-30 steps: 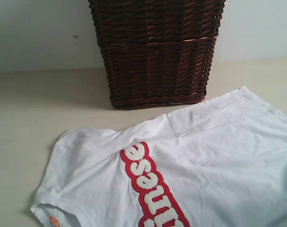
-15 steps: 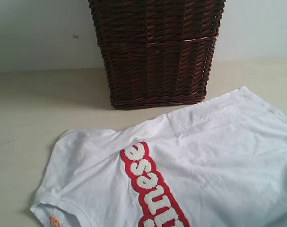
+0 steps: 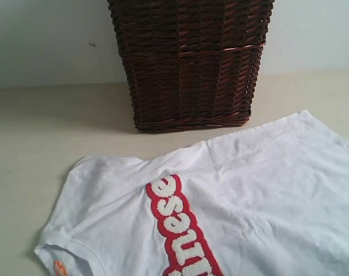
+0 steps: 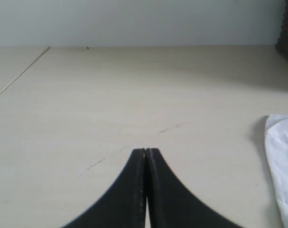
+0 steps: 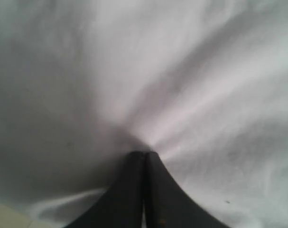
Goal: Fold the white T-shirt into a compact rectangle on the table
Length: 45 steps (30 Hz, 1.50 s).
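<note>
The white T-shirt [image 3: 266,190] lies spread on the table [image 3: 48,126], its red-outlined letters [image 3: 177,221] running toward the near edge and a small orange tag [image 3: 60,267] at the lower left. Neither gripper shows in the exterior view. My right gripper [image 5: 144,153] is shut with its tips in the shirt's cloth [image 5: 181,71], and creases fan out from the pinch. My left gripper [image 4: 146,150] is shut and holds nothing, well above bare table [image 4: 110,104]. An edge of the shirt [image 4: 281,161] lies off to one side of it.
A tall dark brown wicker basket [image 3: 188,63] stands on the table just behind the shirt, and its corner [image 4: 287,28] shows in the left wrist view. A pale wall [image 3: 48,34] rises behind the table.
The shirt has slid a little toward the near edge; its far right corner and the letters sit lower in the exterior view, and the orange tag sits a little further left.
</note>
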{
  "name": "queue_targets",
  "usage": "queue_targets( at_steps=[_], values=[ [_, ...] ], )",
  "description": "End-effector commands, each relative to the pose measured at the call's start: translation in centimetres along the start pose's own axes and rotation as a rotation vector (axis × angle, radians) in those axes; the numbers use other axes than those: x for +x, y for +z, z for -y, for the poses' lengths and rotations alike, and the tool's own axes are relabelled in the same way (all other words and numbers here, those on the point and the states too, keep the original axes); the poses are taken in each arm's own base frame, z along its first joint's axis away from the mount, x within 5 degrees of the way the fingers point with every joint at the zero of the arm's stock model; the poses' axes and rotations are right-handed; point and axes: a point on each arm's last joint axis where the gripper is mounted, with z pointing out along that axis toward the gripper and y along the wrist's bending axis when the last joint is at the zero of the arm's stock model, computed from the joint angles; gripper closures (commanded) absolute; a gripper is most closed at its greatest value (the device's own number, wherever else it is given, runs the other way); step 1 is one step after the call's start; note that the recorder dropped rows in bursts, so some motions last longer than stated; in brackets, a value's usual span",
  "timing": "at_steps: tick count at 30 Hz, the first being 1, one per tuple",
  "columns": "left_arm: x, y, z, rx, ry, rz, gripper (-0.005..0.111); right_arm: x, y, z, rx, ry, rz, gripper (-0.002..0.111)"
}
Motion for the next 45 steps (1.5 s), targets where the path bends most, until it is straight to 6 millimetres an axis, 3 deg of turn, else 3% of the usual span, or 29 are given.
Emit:
queue_targets(
  at_steps=[1,5,9,11,14,15,18,23,26,31,35,38,40,43,44,45],
  values=[
    [-0.1,0.0,0.0,-0.001,-0.004,0.011,0.107,0.0,-1.3,-1.4,0.024,-0.014,0.055,0.108],
    [-0.1,0.0,0.0,-0.001,-0.004,0.011,0.107,-2.7,-4.6,-1.2,0.246,0.102,0.412,0.108],
    [-0.1,0.0,0.0,-0.001,-0.004,0.011,0.107,-5.6,-7.5,-2.7,0.179,0.241,0.792,0.108],
    [-0.1,0.0,0.0,-0.001,-0.004,0.011,0.107,-8.0,-11.0,-4.8,0.109,0.287,1.145,0.108],
    [-0.1,0.0,0.0,-0.001,-0.004,0.011,0.107,-8.8,-13.1,-9.2,0.088,-0.041,1.250,0.098],
    [-0.1,0.0,0.0,-0.001,-0.004,0.011,0.107,-8.6,-13.6,-10.4,0.135,-0.130,1.260,0.092],
    [-0.1,0.0,0.0,-0.001,-0.004,0.011,0.107,-6.5,-15.6,-12.1,0.274,-0.152,1.359,0.079],
    [-0.1,0.0,0.0,-0.001,-0.004,0.011,0.107,0.0,-17.5,-10.9,0.715,0.217,1.505,0.072],
    [-0.1,0.0,0.0,-0.001,-0.004,0.011,0.107,1.7,-18.0,-11.2,0.782,0.264,1.573,0.072],
    [-0.1,0.0,0.0,-0.001,-0.004,0.011,0.107,2.2,-17.9,-10.6,0.850,0.325,1.533,0.072],
    [-0.1,0.0,0.0,-0.001,-0.004,0.011,0.107,1.8,-16.8,-10.6,0.866,0.244,1.482,0.072],
    [-0.1,0.0,0.0,-0.001,-0.004,0.011,0.107,1.1,-15.7,-11.1,0.921,0.049,1.434,0.072],
    [-0.1,0.0,0.0,-0.001,-0.004,0.011,0.107,0.7,-15.4,-11.6,1.061,-0.217,1.342,0.072],
    [-0.1,0.0,0.0,-0.001,-0.004,0.011,0.107,0.6,-14.9,-11.6,0.952,-0.111,1.438,0.072],
    [-0.1,0.0,0.0,-0.001,-0.004,0.011,0.107,0.5,-14.3,-11.5,0.903,-0.060,1.459,0.072],
    [-0.1,0.0,0.0,-0.001,-0.004,0.011,0.107,0.4,-12.3,-11.2,0.764,0.073,1.479,0.072]
  ],
)
